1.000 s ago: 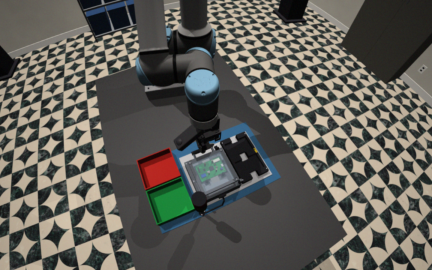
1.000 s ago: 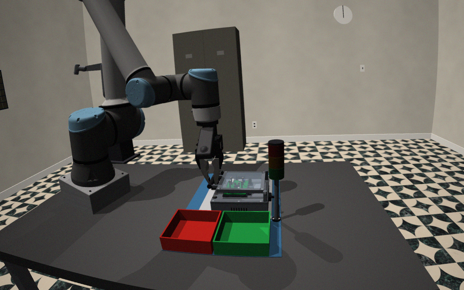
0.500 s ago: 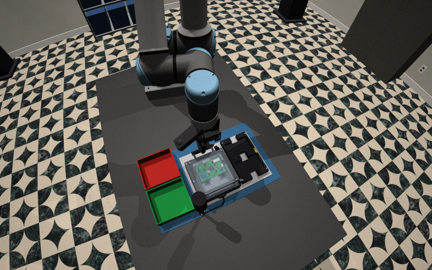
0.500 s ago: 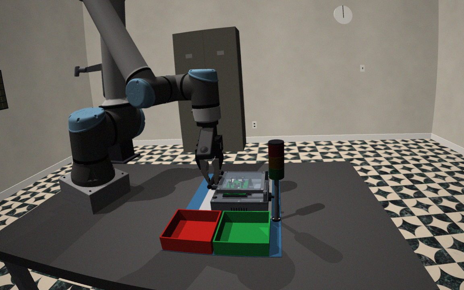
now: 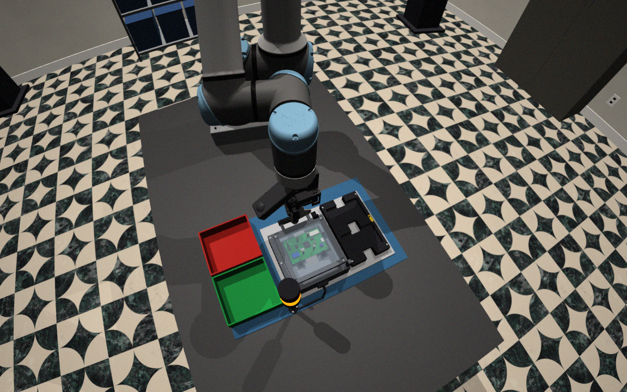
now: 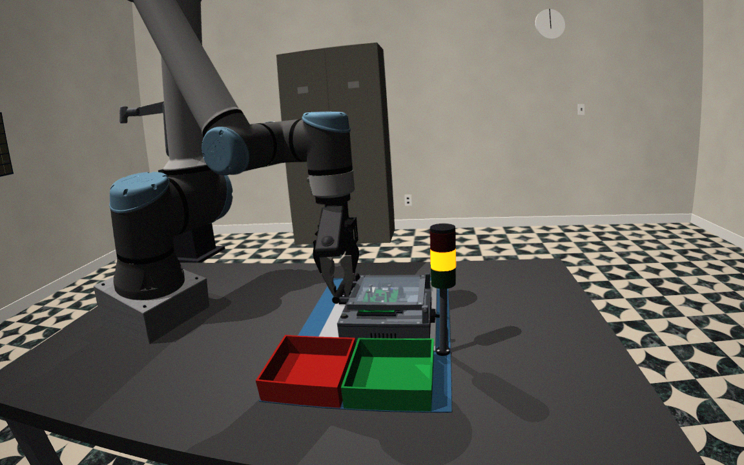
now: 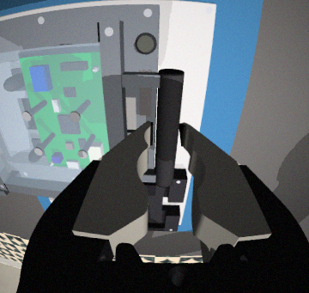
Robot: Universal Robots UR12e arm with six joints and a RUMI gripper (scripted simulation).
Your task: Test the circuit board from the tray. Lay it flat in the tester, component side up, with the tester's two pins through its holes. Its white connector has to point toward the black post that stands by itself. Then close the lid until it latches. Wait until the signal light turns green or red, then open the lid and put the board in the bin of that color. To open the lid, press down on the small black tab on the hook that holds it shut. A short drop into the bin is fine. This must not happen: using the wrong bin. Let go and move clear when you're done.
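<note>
The circuit board (image 5: 306, 243) (image 6: 380, 295) (image 7: 69, 112) lies component side up in the tester under the clear lid (image 5: 323, 268) (image 7: 114, 100), which is down. Its white connector (image 7: 95, 151) is at the board corner nearer my gripper. My gripper (image 5: 294, 219) (image 6: 338, 299) (image 7: 166, 124) is slightly open, with its fingertips on either side of the lid's black bar handle (image 7: 169, 108) and narrow gaps beside it. The signal light (image 5: 290, 293) (image 6: 443, 259) glows amber. The hook's black tab is not clearly visible.
The red bin (image 5: 232, 247) (image 6: 299, 394) and green bin (image 5: 252, 292) (image 6: 386, 400) stand side by side next to the tester. The black tray (image 5: 364, 242) is on the tester's other side, without a board. The signal light's thin pole (image 6: 443, 321) rises near the green bin.
</note>
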